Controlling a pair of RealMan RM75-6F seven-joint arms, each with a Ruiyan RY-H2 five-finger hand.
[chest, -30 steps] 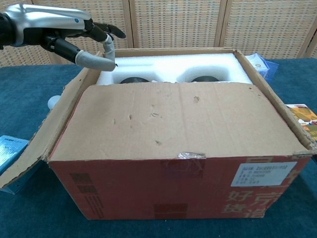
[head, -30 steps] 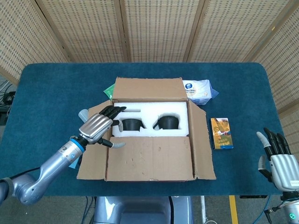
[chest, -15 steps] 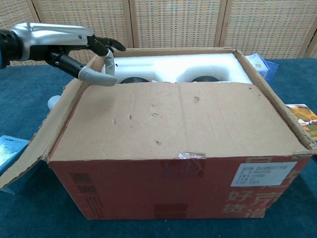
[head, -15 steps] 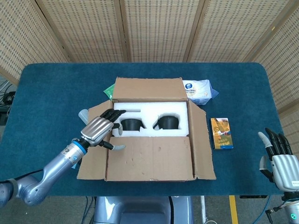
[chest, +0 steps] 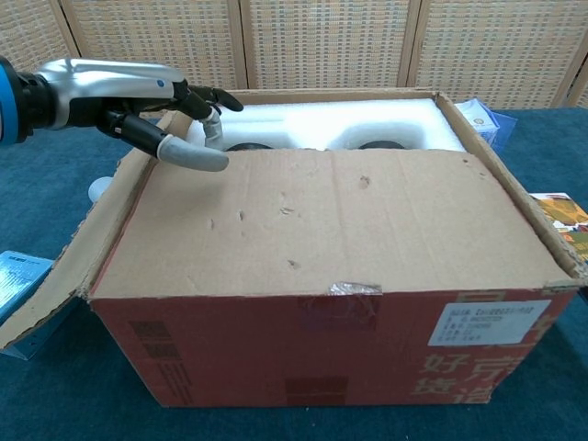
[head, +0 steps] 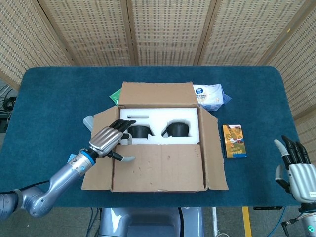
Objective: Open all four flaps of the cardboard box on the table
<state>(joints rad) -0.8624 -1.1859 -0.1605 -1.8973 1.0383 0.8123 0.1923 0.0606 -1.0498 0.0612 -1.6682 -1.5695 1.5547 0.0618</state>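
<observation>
Hovering my left hand (head: 109, 138), fingers spread and holding nothing, over the near flap (head: 158, 168) at 9 o'clock of the cardboard box (chest: 331, 276) mid-table. Near flap is unopened; next I'd hook its edge. Right hand (head: 295, 170) idle, fingers apart.

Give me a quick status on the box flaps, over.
Left hand open at the near flap's left corner, gripping nothing. Right hand idle, open, off to the side. Near flap lies over the cardboard box; other three open. Nothing blocking.
</observation>
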